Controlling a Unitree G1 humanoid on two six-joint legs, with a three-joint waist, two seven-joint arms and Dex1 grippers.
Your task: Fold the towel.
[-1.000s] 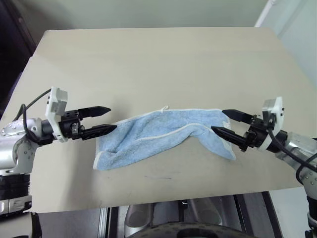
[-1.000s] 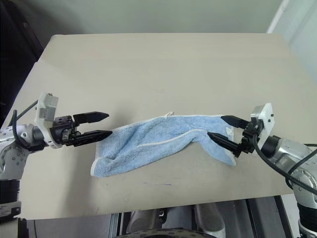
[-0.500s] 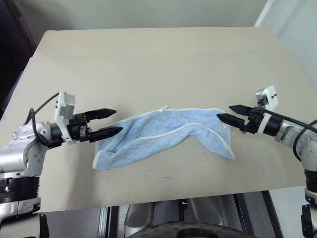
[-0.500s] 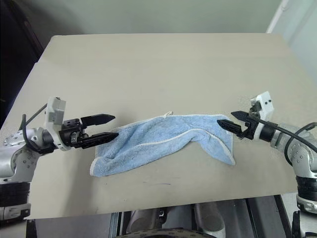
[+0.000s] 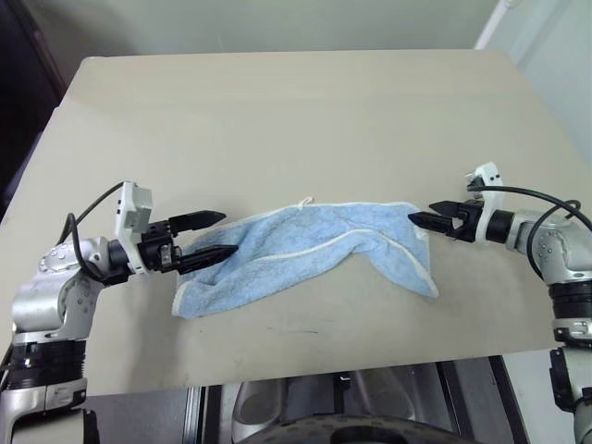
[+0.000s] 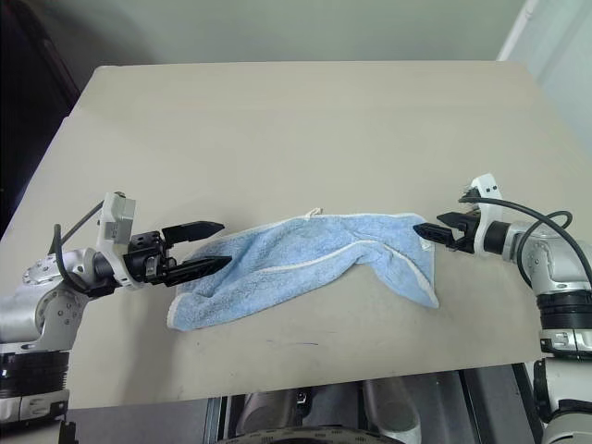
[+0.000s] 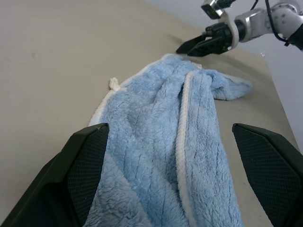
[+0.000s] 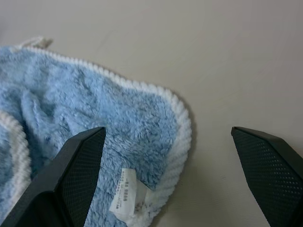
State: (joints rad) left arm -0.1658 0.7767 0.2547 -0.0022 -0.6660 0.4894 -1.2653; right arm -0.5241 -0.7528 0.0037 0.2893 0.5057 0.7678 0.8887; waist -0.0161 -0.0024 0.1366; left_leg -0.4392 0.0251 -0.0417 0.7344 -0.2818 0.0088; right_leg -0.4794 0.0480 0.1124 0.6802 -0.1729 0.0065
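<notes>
Now my right hand (image 5: 427, 220) has swung out to the towel's (image 5: 305, 250) far right corner; a second ago it sat lower, straddling the right end with one finger over the cloth, and it has since lifted off and pulled back to the corner's edge. My left hand (image 5: 215, 234) has crept in only slightly, with its lower finger now against the towel's left end. Both hands are spread wide and hold nothing. The towel lies rumpled and partly twisted along the near half of the surface (image 5: 296, 111), in the same place as before, so no fold has begun. I judge I'm lining up a two-corner pinch.

From the head views the towel reads as a loose diagonal band with its loop tag (image 5: 308, 200) at the far edge. The right wrist view adds what they miss: a white care label (image 8: 127, 195) near the rounded hemmed corner, which sits between my open fingers (image 8: 71, 175). The left wrist view looks down the towel's length, showing a hem ridge running along the middle and the right hand at the far corner.
</notes>
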